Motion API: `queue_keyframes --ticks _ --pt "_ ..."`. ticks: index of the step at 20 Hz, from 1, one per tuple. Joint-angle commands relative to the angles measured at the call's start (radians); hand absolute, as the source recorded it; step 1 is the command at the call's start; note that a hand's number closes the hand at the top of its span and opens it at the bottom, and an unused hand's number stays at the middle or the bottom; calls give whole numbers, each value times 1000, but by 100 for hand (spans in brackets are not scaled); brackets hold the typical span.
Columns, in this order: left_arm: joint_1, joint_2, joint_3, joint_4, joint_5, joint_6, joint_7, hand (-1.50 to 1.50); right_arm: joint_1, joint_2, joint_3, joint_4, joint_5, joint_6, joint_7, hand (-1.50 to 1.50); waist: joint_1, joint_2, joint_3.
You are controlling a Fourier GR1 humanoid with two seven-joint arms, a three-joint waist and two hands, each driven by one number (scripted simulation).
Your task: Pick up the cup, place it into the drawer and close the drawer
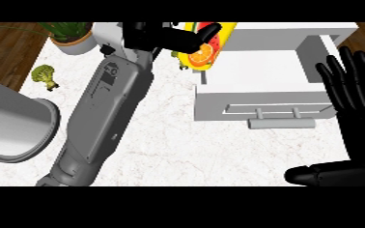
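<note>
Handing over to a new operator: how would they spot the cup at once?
Find the white drawer, pulled open. At its upper-left corner the left hand holds the cup. It alone is bright yellow with orange-slice prints.

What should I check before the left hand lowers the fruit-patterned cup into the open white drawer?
1. Hold on the cup: the black left hand is curled round the yellow cup with orange-slice and watermelon print. Ok.
2. Drawer open: the white drawer with its grey bar handle is pulled out, interior showing. Ok.
3. Cup over the drawer: it sits at the drawer's back-left corner, tilted, partly outside the opening. Not ok.
4. Drawer interior free of objects: the visible part looks bare; the corner under the cup is hidden. Cannot tell.
5. Right hand clear of the path: open, at the view's right edge beside the drawer. Ok.
6. Height of cup above the drawer floor: cannot tell.
</note>
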Motion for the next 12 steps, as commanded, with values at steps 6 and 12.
queue_keyframes --ticks 6,12 --pt "-155 -6 -96 223 86 112 -29 150 16 8 7 48 13 22 -58 -150 -6 1 0" --pt "-236 -6 -114 378 126 134 -76 150 -49 7 -11 119 30 2 -76 -150 -5 3 0"
